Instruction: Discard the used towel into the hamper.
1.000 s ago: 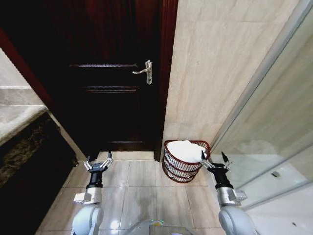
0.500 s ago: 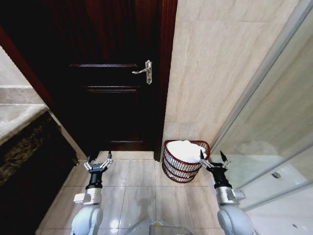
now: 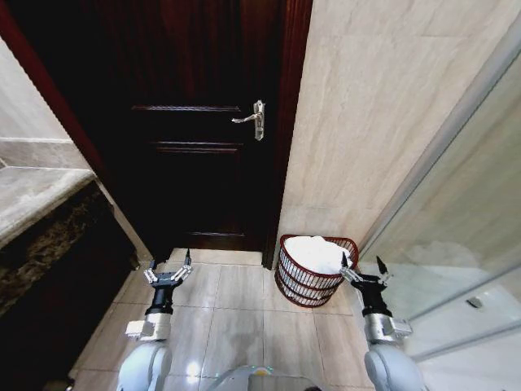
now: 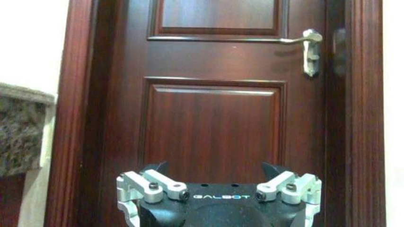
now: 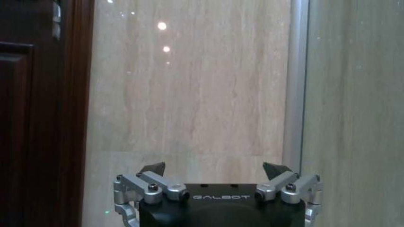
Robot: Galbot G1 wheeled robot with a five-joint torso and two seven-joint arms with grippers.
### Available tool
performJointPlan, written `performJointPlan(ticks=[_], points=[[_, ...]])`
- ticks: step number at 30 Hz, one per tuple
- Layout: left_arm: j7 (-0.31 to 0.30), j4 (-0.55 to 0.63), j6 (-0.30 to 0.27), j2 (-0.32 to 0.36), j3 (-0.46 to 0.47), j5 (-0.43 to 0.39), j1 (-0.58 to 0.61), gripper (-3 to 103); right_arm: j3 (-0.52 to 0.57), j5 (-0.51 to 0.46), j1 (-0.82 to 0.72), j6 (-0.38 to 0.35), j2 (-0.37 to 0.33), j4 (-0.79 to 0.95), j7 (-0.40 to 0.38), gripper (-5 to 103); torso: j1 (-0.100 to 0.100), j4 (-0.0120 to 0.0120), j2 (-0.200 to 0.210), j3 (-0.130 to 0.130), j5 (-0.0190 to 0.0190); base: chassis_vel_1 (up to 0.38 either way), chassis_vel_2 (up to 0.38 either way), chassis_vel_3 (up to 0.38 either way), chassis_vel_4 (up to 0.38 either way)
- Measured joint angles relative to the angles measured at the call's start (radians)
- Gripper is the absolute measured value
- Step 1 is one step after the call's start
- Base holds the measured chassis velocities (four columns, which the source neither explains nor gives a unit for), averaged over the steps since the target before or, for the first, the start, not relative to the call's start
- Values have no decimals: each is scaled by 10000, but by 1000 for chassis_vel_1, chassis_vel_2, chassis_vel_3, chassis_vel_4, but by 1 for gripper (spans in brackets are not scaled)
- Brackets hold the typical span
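A white towel [image 3: 314,252] lies bunched inside the hamper [image 3: 303,284], a reddish-brown wire basket standing on the tiled floor at the foot of the beige wall, right of the door. My right gripper [image 3: 363,268] hangs open just right of the hamper's rim, nothing between its fingers; in the right wrist view the right gripper [image 5: 215,168] faces the beige wall. My left gripper [image 3: 168,266] is open and empty over the floor in front of the door, and in the left wrist view the left gripper [image 4: 215,167] faces the door panel.
A dark wooden door [image 3: 203,147] with a silver lever handle [image 3: 251,119] is shut ahead. A stone counter [image 3: 37,204] runs along the left. A glass partition with a metal frame [image 3: 456,122] borders the right. Tiled floor [image 3: 236,318] lies between my arms.
The whole head view has shifted: door, handle and hamper sit slightly further right and more of the counter shows, so the camera has moved. Both grippers hold the same open pose.
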State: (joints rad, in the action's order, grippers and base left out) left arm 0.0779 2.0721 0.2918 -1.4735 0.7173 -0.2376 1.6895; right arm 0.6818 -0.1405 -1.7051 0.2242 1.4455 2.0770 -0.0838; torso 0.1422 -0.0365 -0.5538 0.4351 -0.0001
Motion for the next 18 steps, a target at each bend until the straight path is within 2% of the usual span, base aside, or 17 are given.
performJointPlan(ticks=[3,5,11,18], points=[[-188,66,-206,105,4,88,-95,100,-166,-103,-264,83,15,135,123,100,0,0,0,0,1,0,0,0,0],[-757,118,-512,177,25,461,-270,100,-477,-89,-603,261,23,366,283,100,0,1,0,0,-2,0,0,0,0],[-1642,287,-570,396,-207,946,-206,100,-801,205,-756,500,111,527,251,100,0,0,0,0,0,0,0,0,0],[-1999,681,-526,490,-285,799,258,100,-947,645,-435,169,287,908,171,100,0,-1,0,0,0,0,0,0,0]])
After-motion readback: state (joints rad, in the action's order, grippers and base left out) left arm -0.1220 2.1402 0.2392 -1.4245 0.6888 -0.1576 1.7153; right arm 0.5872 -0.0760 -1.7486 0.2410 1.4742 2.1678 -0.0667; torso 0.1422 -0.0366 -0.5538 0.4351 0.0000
